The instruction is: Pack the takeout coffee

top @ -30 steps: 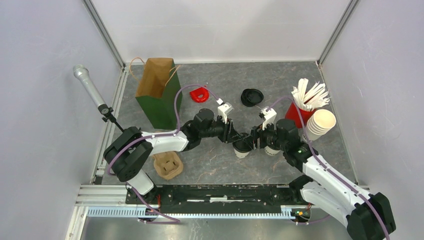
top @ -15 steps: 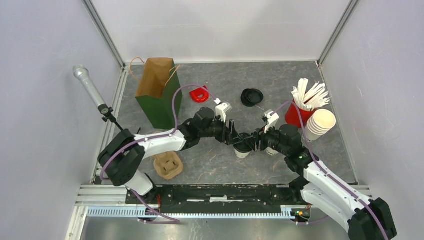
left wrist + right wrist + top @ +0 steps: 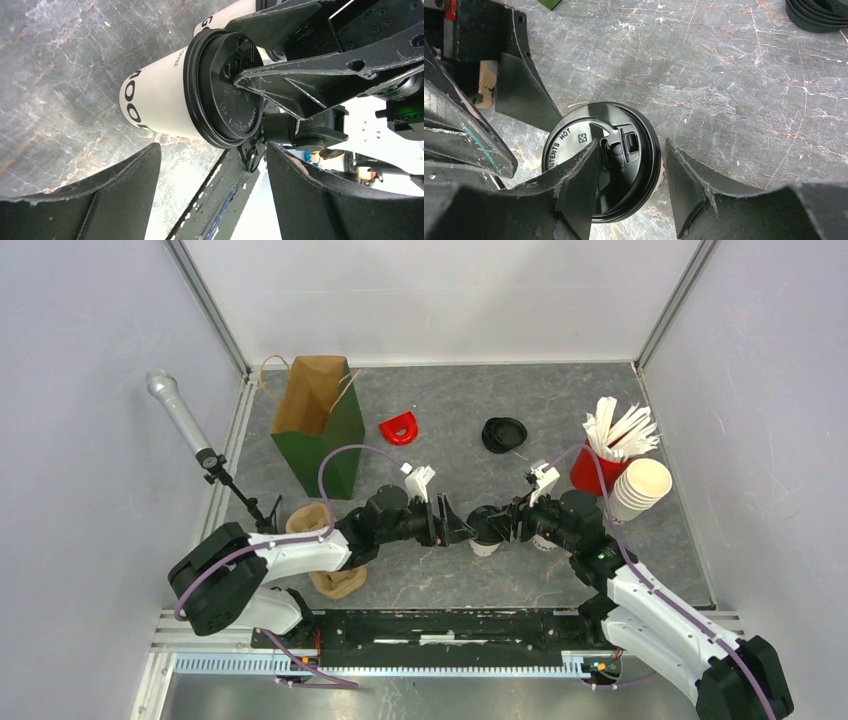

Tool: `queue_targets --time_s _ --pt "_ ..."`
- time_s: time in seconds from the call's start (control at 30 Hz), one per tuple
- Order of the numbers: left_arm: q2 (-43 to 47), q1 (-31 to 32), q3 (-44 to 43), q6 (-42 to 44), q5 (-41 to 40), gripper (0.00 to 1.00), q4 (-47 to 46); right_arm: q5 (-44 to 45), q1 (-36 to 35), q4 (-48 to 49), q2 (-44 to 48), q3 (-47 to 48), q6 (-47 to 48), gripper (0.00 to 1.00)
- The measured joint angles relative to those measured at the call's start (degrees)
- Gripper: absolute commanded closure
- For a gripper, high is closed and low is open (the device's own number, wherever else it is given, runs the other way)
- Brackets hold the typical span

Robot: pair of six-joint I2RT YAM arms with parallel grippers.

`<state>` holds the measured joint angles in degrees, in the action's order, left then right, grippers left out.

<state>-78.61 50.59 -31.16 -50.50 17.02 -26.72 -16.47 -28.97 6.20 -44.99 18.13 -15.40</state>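
Right now the takeout coffee (image 3: pixel 160 95) stands upright on the desk (image 3: pixel 560 410) between my arms. My left gripper (image 3: pixel 455 525) is spread wide just left of it, not touching. My right gripper (image 3: pixel 631 150) is nearer, straddling the lid; I cannot tell if it pinches.

Bright, even light from overhead leaves only short, soft shadows around the cup (image 3: pixel 160 100). Beyond the cup the left wrist view burns out to white, and the left gripper (image 3: pixel 212 150) below it looks slightly soft.
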Motion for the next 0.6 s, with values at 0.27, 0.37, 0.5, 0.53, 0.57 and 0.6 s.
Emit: queue_targets --time_s 0.27,0.37,0.5,0.53,0.57,0.6 --pt "-3.52 1.92 3.39 -9.07 -3.58 0.2 -11.28 -0.09 0.0 0.87 -0.11 -0.39 -0.81 0.45" --pt "-6.58 2.29 3.48 -11.56 -4.02 0.24 -14.71 -0.17 0.0 1.09 -0.24 -0.39 -1.03 0.45" --pt "-10.01 2.93 3.58 -13.73 -4.66 0.29 -18.8 -0.11 0.09 1.66 -0.33 -0.66 -1.07 0.45" --pt "-10.49 3.06 3.65 -14.14 -4.81 0.31 -19.34 -0.11 0.17 1.92 -0.33 -0.81 -1.09 0.45" --pt "-10.86 3.17 3.8 -14.49 -4.96 0.32 -19.96 -0.09 0.22 2.14 -0.33 -0.87 -1.11 0.45" --pt "-11.06 3.26 3.93 -14.69 -5.09 0.33 -20.35 -0.02 0.24 2.34 -0.33 -0.96 -1.09 0.46"
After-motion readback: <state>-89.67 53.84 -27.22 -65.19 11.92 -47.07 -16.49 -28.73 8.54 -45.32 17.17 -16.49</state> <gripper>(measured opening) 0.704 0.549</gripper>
